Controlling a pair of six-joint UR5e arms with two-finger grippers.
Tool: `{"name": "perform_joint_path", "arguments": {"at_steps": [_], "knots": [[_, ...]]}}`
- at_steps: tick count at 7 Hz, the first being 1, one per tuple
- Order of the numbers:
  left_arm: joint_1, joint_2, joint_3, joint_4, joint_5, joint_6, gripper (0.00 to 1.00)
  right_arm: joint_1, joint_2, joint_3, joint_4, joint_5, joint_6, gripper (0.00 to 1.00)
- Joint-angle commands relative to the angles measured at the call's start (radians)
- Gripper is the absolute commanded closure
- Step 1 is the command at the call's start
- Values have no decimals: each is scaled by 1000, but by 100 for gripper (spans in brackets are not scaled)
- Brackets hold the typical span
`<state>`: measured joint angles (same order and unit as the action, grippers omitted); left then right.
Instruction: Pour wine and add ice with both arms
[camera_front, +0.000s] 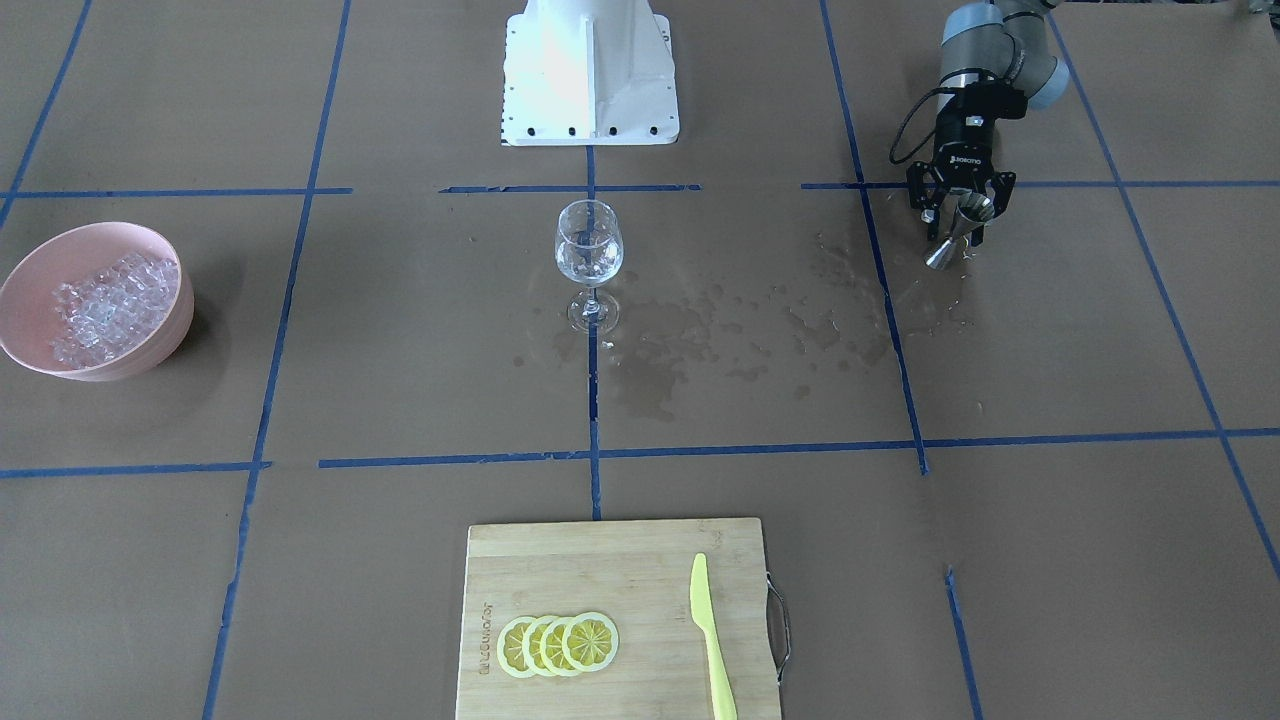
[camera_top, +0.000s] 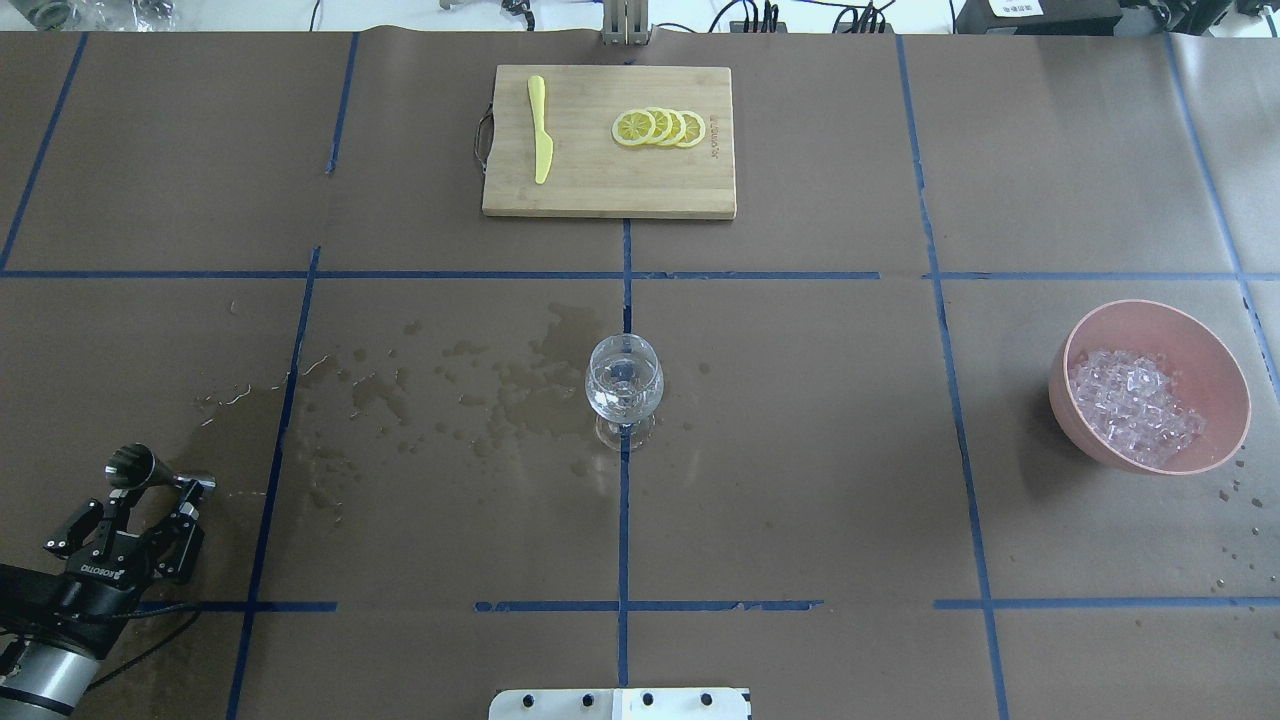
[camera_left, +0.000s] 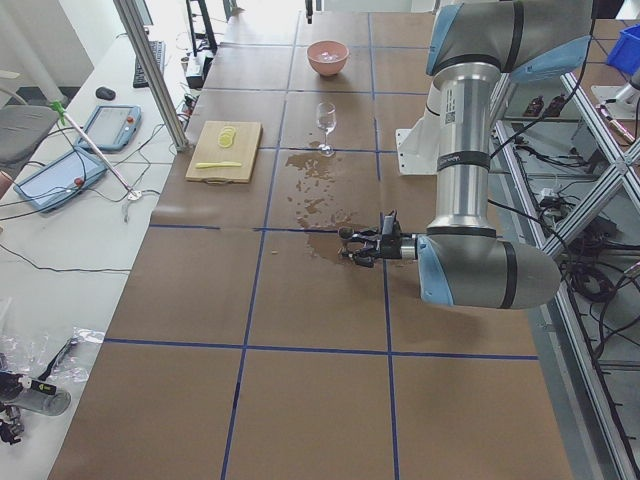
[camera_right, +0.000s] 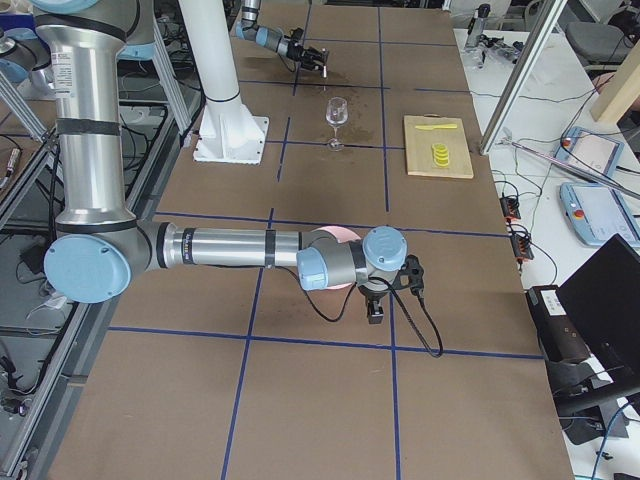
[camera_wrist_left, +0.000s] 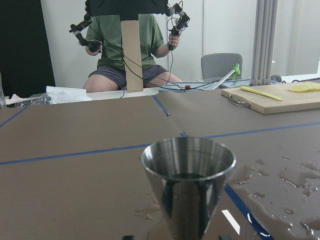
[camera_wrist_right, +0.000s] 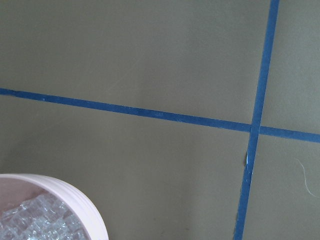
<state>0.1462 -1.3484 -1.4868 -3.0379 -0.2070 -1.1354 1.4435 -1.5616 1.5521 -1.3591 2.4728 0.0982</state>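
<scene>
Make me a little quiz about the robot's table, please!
1. How many lemon slices lie on the cutting board?
2. True or false: the ice is in the pink bowl.
3. Pick one. The left gripper holds: A a yellow knife, B a steel jigger, C a wine glass.

Key: 1 four; 2 true; 3 B.

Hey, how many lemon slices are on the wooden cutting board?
4. The lemon slices overlap in one row on the cutting board, on its half away from the yellow knife. Another could hide beneath them.
</scene>
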Motion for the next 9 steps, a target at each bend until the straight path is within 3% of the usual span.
{"name": "perform_joint_path", "arguments": {"at_steps": [1,4,9], "knots": [[3,-2,0,-2,0,2,54,0,0,-1,0,0,0,0],[3,-2,0,-6,3,2,49,0,-3,0,0,0,0,0],[3,-6,5,-7,9,3,51,0,-5,3,0,0,0,0]]}}
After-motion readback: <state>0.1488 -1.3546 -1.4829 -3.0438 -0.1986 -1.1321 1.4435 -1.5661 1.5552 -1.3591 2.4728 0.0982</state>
